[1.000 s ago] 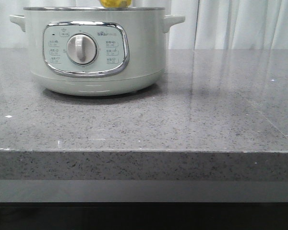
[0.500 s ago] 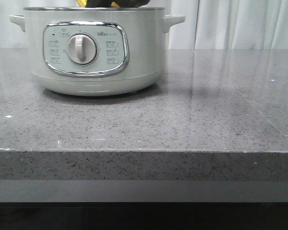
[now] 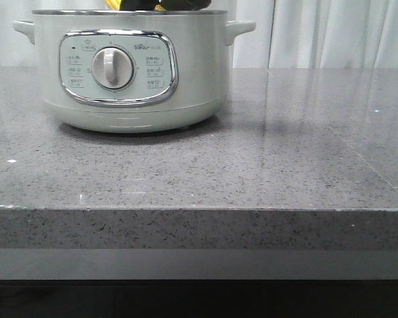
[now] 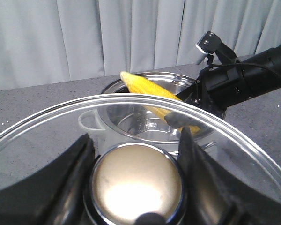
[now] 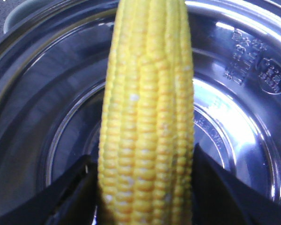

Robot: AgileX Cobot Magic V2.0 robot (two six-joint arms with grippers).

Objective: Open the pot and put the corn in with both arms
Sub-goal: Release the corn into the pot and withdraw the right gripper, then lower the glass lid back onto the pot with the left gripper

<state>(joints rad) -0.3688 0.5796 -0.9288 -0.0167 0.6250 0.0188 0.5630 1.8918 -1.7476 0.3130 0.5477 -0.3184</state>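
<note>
The pot (image 3: 129, 66) stands open at the table's back left, its dial panel facing me. My left gripper (image 4: 136, 140) is shut on the chrome knob (image 4: 136, 183) of the glass lid (image 4: 33, 140) and holds the lid off the pot, to one side of it. My right gripper (image 5: 143, 159) is opening to let go of the yellow corn (image 5: 147, 108), which is tilted over the steel inside of the pot (image 5: 234, 117). The left wrist view shows the corn (image 4: 143, 86) reaching across the pot's rim (image 4: 131, 76). In the front view only a bit of corn (image 3: 113, 5) shows above the rim.
The grey speckled table (image 3: 252, 165) stretches in front of and right of the pot, with its front edge (image 3: 199, 209) near me. A pale curtain (image 3: 331, 33) hangs behind. My right arm (image 4: 246, 79) reaches over the pot's side.
The corn has sunk lower over the pot; less yellow shows above the rim and the dark right gripper now shows there. The pot has not moved.
</note>
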